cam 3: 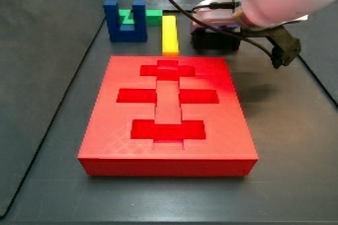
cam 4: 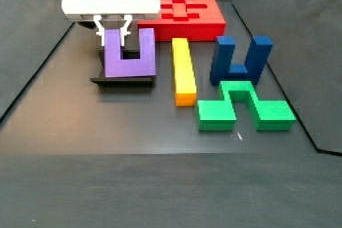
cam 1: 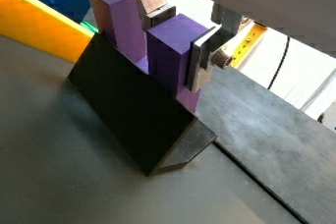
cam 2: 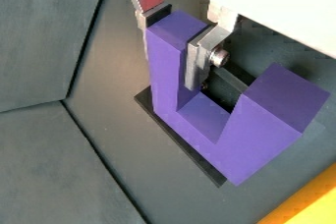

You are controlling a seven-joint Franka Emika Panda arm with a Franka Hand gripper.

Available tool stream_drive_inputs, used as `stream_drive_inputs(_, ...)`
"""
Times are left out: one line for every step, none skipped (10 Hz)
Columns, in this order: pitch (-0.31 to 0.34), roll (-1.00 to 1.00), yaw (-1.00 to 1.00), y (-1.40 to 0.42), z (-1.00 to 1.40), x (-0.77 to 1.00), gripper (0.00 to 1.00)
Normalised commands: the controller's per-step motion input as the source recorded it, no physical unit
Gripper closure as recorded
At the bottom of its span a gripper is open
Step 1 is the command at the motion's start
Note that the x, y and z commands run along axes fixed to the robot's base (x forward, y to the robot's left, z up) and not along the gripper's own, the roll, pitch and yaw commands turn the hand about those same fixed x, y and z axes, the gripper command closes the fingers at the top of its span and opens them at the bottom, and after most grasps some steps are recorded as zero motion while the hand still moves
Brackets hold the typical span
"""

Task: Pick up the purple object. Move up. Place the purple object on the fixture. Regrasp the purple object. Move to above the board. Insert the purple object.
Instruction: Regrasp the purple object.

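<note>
Purple object (cam 2: 217, 110) sits on the fixture (cam 1: 132, 110), one prong clamped by the gripper (cam 2: 195, 51): regrasp seems underway, next a lift toward the board (cam 3: 169, 111).

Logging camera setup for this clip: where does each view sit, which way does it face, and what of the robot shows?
Wrist view: on the arm, looking down at the purple object on the fixture; finger shows.
Wrist view: same mount, opposite side; gripper closed on one prong.
Side view: beyond the board, facing the arm.
Side view: opposite end, facing the gripper.
Both side views share the yellow bar.
</note>
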Motion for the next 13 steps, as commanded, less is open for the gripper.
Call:
stream_drive_inputs(0.0,0.0,0.0,0.0,0.0,0.0,1.0)
stream_drive_inputs(0.0,0.0,0.0,0.0,0.0,0.0,1.0)
stream_drive_inputs(0.0,0.0,0.0,0.0,0.0,0.0,1.0)
stream_drive_inputs(0.0,0.0,0.0,0.0,0.0,0.0,1.0)
stream_drive_inputs(0.0,0.0,0.0,0.0,0.0,0.0,1.0)
stream_drive_inputs(0.0,0.0,0.0,0.0,0.0,0.0,1.0)
stream_drive_inputs(0.0,0.0,0.0,0.0,0.0,0.0,1.0)
stream_drive_inputs(0.0,0.0,0.0,0.0,0.0,0.0,1.0)
stream_drive_inputs(0.0,0.0,0.0,0.0,0.0,0.0,1.0)
stream_drive_inputs(0.0,0.0,0.0,0.0,0.0,0.0,1.0)
stream_drive_inputs(0.0,0.0,0.0,0.0,0.0,0.0,1.0)
stream_drive_inputs(0.0,0.0,0.0,0.0,0.0,0.0,1.0)
stream_drive_inputs(0.0,0.0,0.0,0.0,0.0,0.0,1.0)
